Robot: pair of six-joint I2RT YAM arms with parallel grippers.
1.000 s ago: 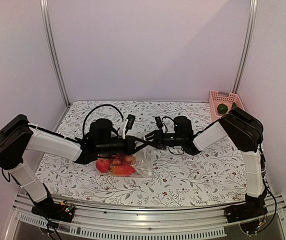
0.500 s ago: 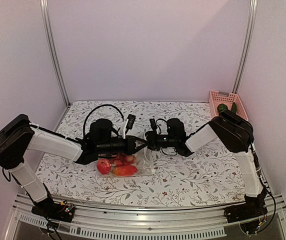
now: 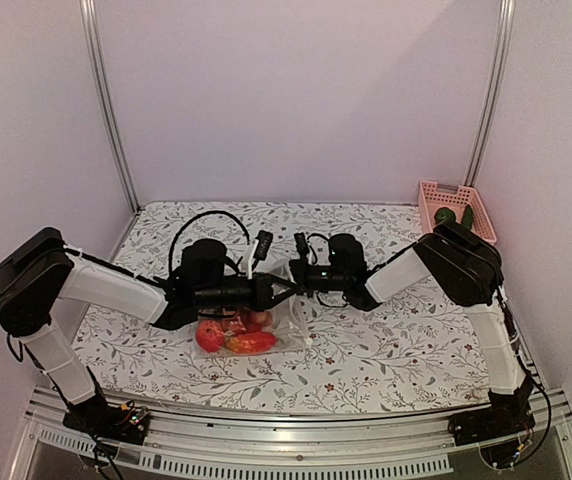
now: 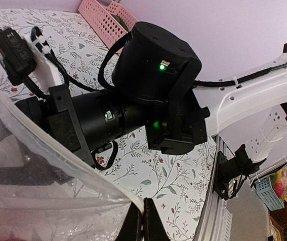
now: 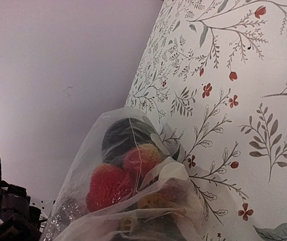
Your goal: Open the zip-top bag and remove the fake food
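The clear zip-top bag (image 3: 284,318) hangs between my two grippers over the floral table. The fake food (image 3: 232,335), red pieces, lies in its low end. My left gripper (image 3: 282,290) is shut on the bag's edge; in the left wrist view its fingers (image 4: 143,227) pinch the plastic (image 4: 38,196). My right gripper (image 3: 299,276) faces it, close against the bag's top. In the right wrist view the bag (image 5: 93,150) fills the lower left, with red strawberries (image 5: 108,185) and a dark green piece (image 5: 123,136) inside. Plastic drapes over the right fingers and hides them.
A pink slatted basket (image 3: 436,193) stands at the table's back right corner with green pieces (image 3: 447,216) in it. The right arm's black wrist (image 4: 148,65) fills the left wrist view. The table's metal front rail (image 3: 296,455) runs along the near edge.
My right gripper has moved left, closer to the left gripper and against the bag's top. The bag's upper edge runs smooth from the left fingers. The left gripper has held still.
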